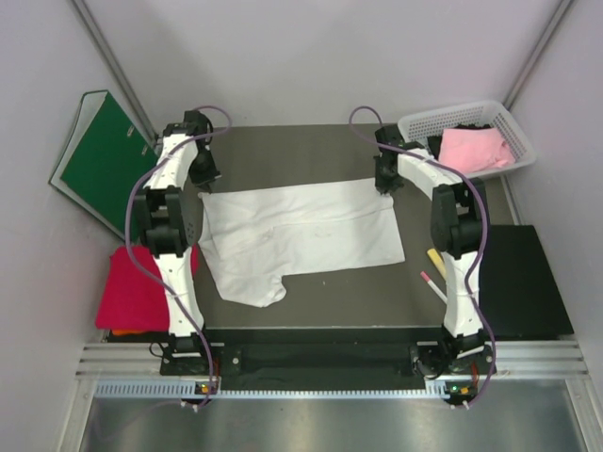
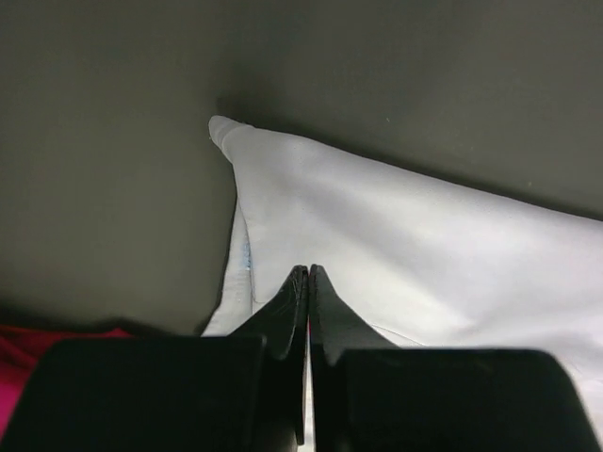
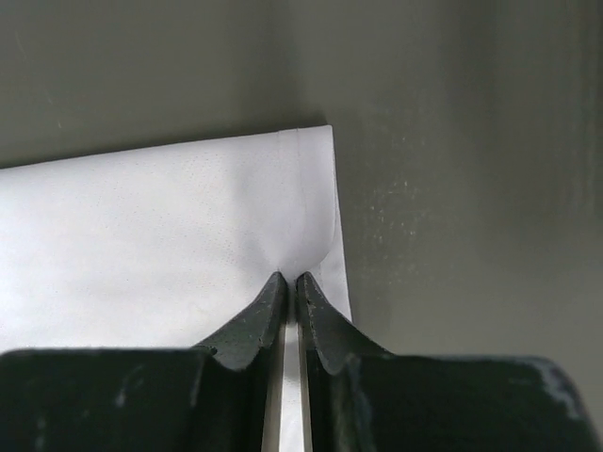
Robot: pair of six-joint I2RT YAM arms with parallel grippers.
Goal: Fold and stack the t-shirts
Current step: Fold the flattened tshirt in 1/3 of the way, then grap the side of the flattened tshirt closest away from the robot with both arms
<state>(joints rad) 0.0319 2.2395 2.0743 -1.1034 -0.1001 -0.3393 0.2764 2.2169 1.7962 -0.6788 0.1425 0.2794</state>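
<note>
Black fingers (image 2: 283, 315) fill the bottom of each wrist view, tips pressed together. In the overhead view, at far left, a green binder (image 1: 104, 155) rests against the wall beside the table. Nearer the camera lies the crimson t-shirt (image 1: 132, 287), flat at the table's left edge, with a thin strip of the orange t-shirt (image 1: 132, 331) showing under its near side.

Next comes the left gripper (image 1: 204, 177). It hovers above the far left corner of the white t-shirt (image 1: 301, 231), jaws closed with nothing between them, and the corner rises in a small peak just ahead of the tips. The white shirt is spread across the middle of the dark table (image 1: 311, 301), one sleeve reaching toward the near side at lower left.

On its far right corner the right gripper (image 1: 384, 184) is pinched onto the hem, with cloth showing in the narrow gap. Right of the shirt, two pens (image 1: 433, 282) lie beside the right arm — apart from the cloth. At far right a white basket (image 1: 513, 127) holds the light pink t-shirt (image 1: 471, 148) — a black mat (image 1: 523, 282) lies nearer the camera.
</note>
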